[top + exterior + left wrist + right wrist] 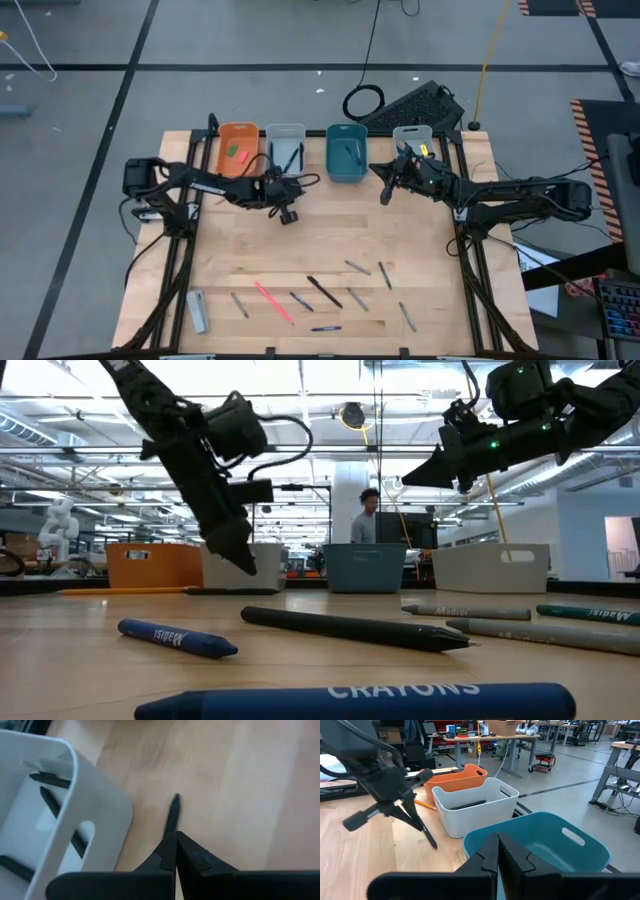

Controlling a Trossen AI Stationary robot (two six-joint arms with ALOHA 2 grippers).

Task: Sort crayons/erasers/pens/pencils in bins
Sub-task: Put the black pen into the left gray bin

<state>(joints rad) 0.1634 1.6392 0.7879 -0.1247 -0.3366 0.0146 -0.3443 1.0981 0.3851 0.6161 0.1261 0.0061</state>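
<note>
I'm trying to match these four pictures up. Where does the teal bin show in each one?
High view: the teal bin sits third from the left in the back row.
Low view: centre background, before a person.
Left wrist view: not in it.
Right wrist view: large, in the foreground.
Shared landmark: the grey-white bin beside it.

Four bins (285, 133) in a row along the table's (240, 245) far edge, loose sticks (324, 291) near the front.
</note>
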